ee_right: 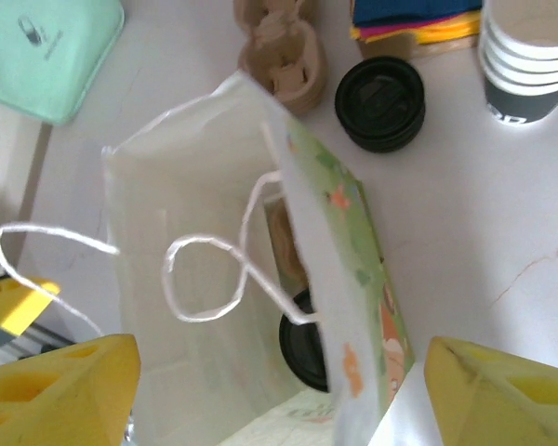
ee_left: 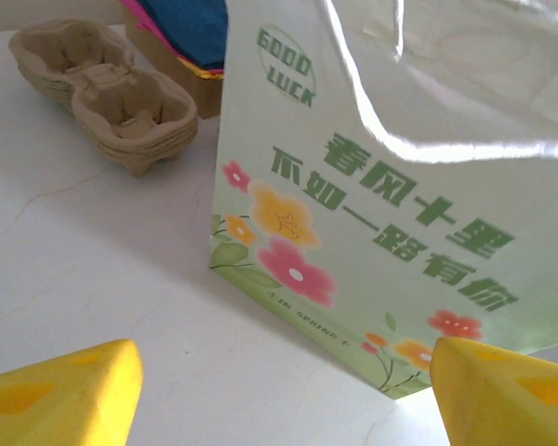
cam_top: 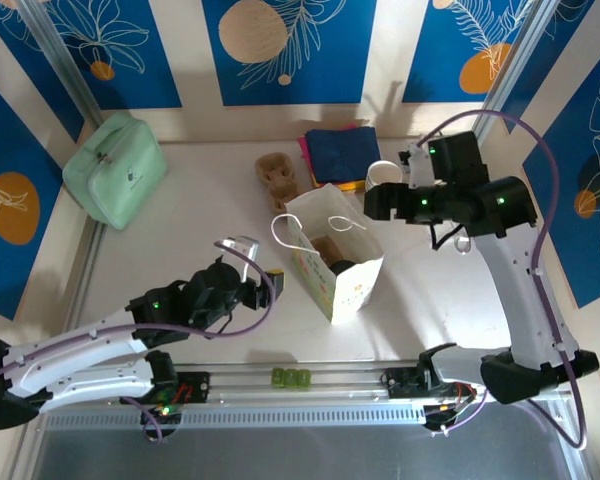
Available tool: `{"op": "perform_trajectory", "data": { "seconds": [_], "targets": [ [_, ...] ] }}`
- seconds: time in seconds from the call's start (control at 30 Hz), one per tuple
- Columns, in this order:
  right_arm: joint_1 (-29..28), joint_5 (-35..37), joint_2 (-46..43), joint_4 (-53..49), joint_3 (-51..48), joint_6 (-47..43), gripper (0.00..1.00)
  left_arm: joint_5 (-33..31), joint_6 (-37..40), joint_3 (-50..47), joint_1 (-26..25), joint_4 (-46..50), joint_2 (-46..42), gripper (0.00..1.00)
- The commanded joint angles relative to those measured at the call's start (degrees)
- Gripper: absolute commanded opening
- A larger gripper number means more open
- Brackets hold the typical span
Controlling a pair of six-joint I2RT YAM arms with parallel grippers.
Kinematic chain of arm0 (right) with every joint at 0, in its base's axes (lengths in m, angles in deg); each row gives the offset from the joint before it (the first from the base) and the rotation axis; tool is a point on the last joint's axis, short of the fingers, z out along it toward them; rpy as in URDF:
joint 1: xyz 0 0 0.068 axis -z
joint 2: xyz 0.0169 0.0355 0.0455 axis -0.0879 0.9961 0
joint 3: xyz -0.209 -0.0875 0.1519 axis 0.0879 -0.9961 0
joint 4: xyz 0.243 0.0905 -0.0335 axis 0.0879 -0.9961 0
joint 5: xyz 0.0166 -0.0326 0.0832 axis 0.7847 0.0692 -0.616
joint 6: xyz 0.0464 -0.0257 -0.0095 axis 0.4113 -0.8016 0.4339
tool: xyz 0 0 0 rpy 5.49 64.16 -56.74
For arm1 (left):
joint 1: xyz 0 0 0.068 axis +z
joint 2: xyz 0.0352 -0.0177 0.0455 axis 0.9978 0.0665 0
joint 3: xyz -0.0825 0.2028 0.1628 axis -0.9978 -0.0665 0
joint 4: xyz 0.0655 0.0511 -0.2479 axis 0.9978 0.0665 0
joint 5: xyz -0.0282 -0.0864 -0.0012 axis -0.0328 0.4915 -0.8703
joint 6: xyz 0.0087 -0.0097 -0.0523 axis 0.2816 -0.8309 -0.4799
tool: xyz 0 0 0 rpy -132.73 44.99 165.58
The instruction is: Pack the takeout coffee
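The takeout coffee cups point(ee_right: 525, 56), white and ribbed with a dark lower part, stand stacked on the table right of the paper bag point(ee_right: 214, 214); the stack's open rim point(cam_top: 383, 175) sits beside the right wrist. The flowered bag point(cam_top: 332, 258) stands open mid-table. Inside it lie a dark round lid top point(ee_right: 302, 351) and something brown behind it. My right gripper point(ee_right: 279, 364) hangs open above the bag's mouth, at its right edge point(cam_top: 373, 207). My left gripper point(ee_left: 284, 376) is open, well above the table facing the bag's printed side, just left of it point(cam_top: 260, 266).
A loose black lid point(ee_right: 379, 102) lies near the cup stack. Brown cardboard carriers point(ee_left: 107, 98) sit behind the bag. Blue and coloured napkins point(cam_top: 340, 150) lie at the back, and a mint-green pouch point(cam_top: 115, 168) at the back left. One of the bag's white string handles point(ee_right: 205, 279) droops inward, the other sticks outward.
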Motion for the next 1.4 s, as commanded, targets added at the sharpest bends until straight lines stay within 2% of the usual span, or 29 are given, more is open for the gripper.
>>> {"op": "perform_trajectory", "data": {
  "seconds": [0.0, 0.17, 0.37, 0.53, 0.77, 0.93, 1.0, 1.2, 1.27, 1.37],
  "targets": [
    [6.18, -7.08, -2.42, 3.17, -3.04, -2.1, 0.83, 1.74, -5.77, 3.61, 2.56, 6.51, -1.99, 0.8],
    [17.42, -14.25, -4.12, 7.51, -7.61, -3.09, 0.84, 2.12, -13.08, 9.3, 4.06, 11.8, -2.1, 0.74],
    [24.62, -13.54, -1.64, 7.87, -7.3, -3.0, 0.84, 11.96, -16.15, 18.21, 4.24, 12.14, 6.47, 0.74],
    [25.9, -11.53, 1.64, 8.82, -4.81, -1.95, 0.83, 18.39, -17.26, 25.19, 4.24, 12.49, 14.27, 0.73],
    [25.99, -11.55, 3.35, 9.8, -4.55, -1.02, 0.83, 20.09, -18.8, 27.98, 4.7, 10.39, 21.12, 0.71],
    [25.55, -12.08, 3.52, 9.67, -5.25, -1.52, 0.83, 24.33, -20.93, 28.38, 6.91, 8.16, 25.5, 0.56],
    [25.48, -11.91, 3.53, 9.15, -5.15, -1.59, 0.83, 23.34, -21.07, 28.75, 7.31, 8.55, 26.25, 0.51],
    [25.11, -12.37, 3.57, 8.45, -4.81, -1.51, 0.83, 22.79, -21.14, 29.04, 8.63, 9.39, 27.7, 0.51],
    [25.02, -12.44, 3.71, 7.84, -4.28, -1.52, 0.83, 22.56, -20.65, 29.48, 8.98, 10.03, 27.94, 0.45],
    [24.82, -12.44, 3.92, 7.14, -3.67, -1.56, 0.83, 21.88, -20.02, 29.91, 9.66, 11.06, 27.76, 0.44]
  ]
}}
